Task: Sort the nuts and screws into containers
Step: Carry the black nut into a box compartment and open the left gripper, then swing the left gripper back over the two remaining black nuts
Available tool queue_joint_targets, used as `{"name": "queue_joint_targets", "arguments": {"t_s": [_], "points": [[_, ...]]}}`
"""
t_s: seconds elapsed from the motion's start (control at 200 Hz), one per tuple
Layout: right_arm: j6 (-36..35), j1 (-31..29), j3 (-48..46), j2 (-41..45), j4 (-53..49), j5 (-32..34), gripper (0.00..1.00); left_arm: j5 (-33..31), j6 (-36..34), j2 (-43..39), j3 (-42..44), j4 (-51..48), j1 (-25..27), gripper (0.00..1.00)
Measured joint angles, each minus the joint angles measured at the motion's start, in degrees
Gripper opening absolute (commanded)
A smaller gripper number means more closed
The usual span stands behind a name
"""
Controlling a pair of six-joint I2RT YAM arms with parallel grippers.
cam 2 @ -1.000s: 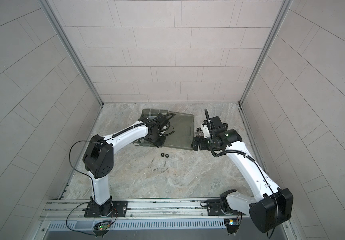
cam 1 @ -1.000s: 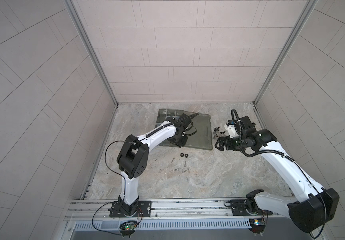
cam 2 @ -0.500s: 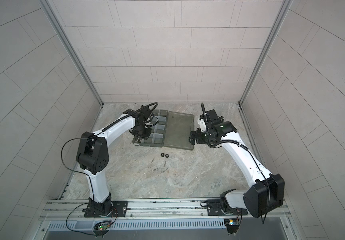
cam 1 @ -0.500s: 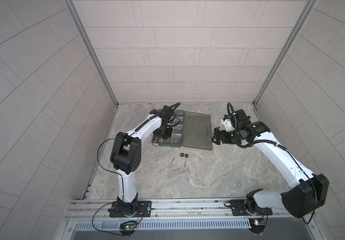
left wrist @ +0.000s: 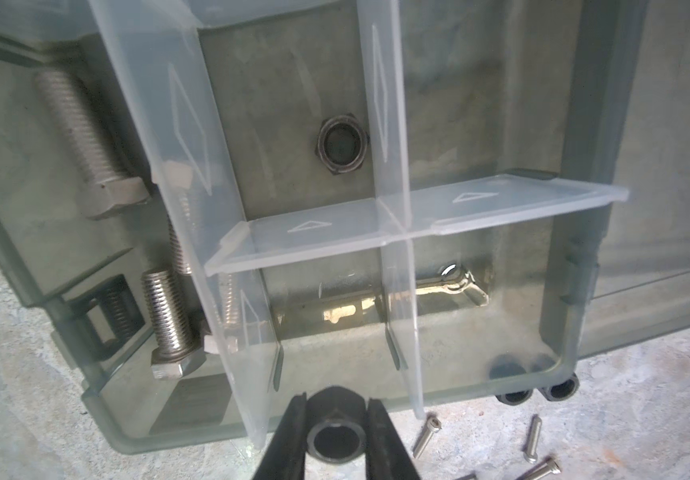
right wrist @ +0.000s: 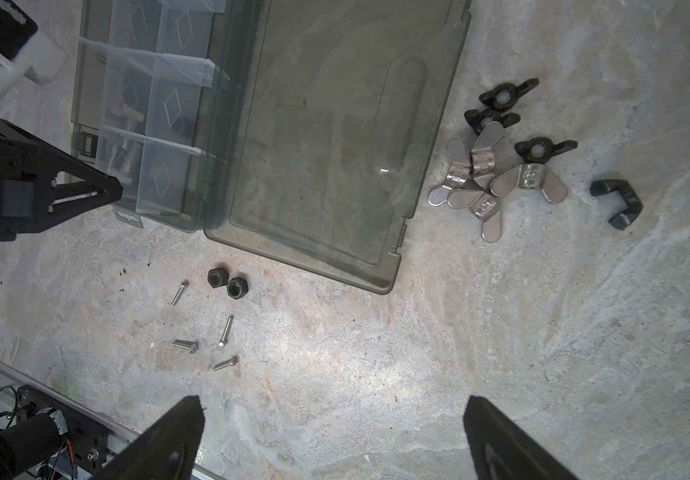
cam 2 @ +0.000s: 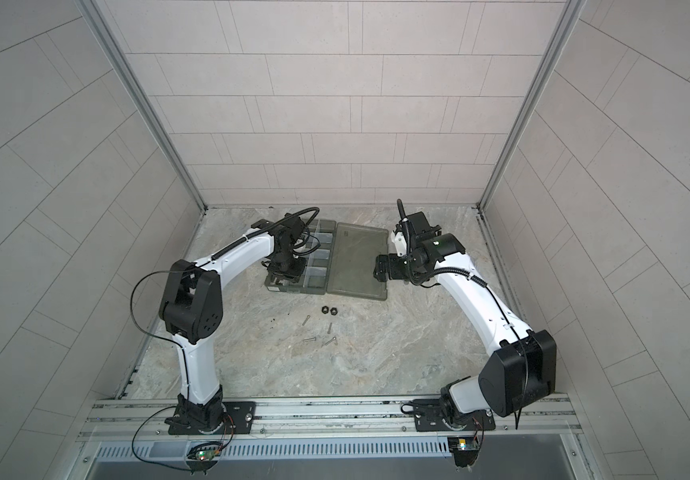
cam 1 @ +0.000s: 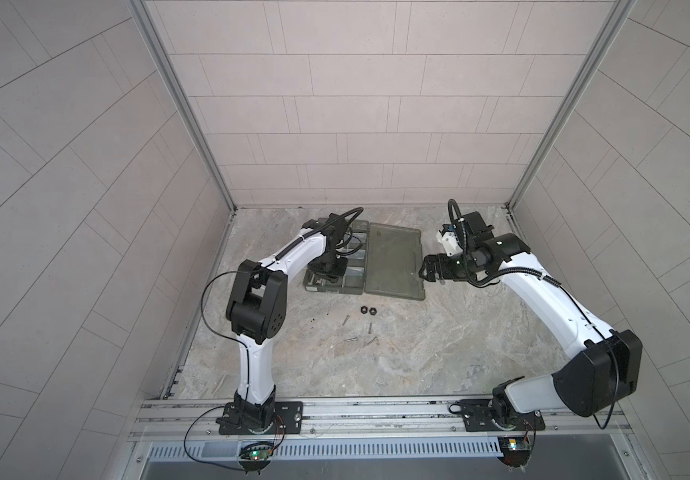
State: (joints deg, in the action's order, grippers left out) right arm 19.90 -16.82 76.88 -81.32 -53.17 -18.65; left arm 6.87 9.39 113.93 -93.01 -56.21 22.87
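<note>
My left gripper (left wrist: 336, 432) is shut on a black hex nut (left wrist: 336, 440) and hangs over the near edge of the organiser's containers (cam 1: 356, 286). One nut (left wrist: 339, 151) lies in a middle compartment, and thick bolts (left wrist: 81, 137) lie in the compartment beside it. Two more nuts (cam 1: 367, 309) sit on the table just in front of the case, with several thin screws (cam 1: 362, 334) nearer the front. My right gripper (right wrist: 333, 409) is open and empty, hovering by the right edge of the flat lid (cam 1: 395, 262).
Silver wing nuts (right wrist: 489, 178), black wing nuts (right wrist: 501, 95) and a black clip (right wrist: 620, 203) lie on the table right of the lid. A bright reflection shows in a near compartment. Walls close in the back and both sides.
My left gripper has swung left from the case's middle to over its left compartments, still shut on the nut. The right gripper has shifted slightly left and back, still open.
</note>
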Motion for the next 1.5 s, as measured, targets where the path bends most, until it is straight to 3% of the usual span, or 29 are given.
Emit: {"name": "queue_joint_targets", "arguments": {"t_s": [0.625,0.705,0.77,0.855,1.061,1.296,1.496], "points": [[-0.07,0.0,7.76,-7.19,-1.11,0.35,0.99,1.38,-0.28,13.22,-18.58,-1.38,-2.43,0.18],[-0.2,0.0,8.79,-8.09,-1.51,0.61,0.99,1.86,-0.26,14.08,-19.76,-1.73,-2.67,0.23],[-0.31,0.0,9.55,-8.72,-1.88,0.79,0.99,2.19,-0.28,14.56,-20.61,-1.99,-2.86,0.36],[-0.46,0.0,10.84,-9.44,-2.75,1.07,0.99,2.67,-0.07,14.86,-21.27,-2.25,-2.89,0.44],[-0.5,0.0,12.46,-10.29,-4.26,1.31,0.99,4.04,0.2,14.78,-21.51,-2.64,-2.89,0.46],[-0.63,0.0,9.77,-9.18,-4.61,1.22,0.99,4.13,1.66,6.54,-15.85,-2.21,-1.99,0.46],[-0.59,0.0,2.45,-3.3,-4.48,0.57,0.99,2.73,3.32,-6.88,-3.28,-0.37,4.22,0.46]]}}
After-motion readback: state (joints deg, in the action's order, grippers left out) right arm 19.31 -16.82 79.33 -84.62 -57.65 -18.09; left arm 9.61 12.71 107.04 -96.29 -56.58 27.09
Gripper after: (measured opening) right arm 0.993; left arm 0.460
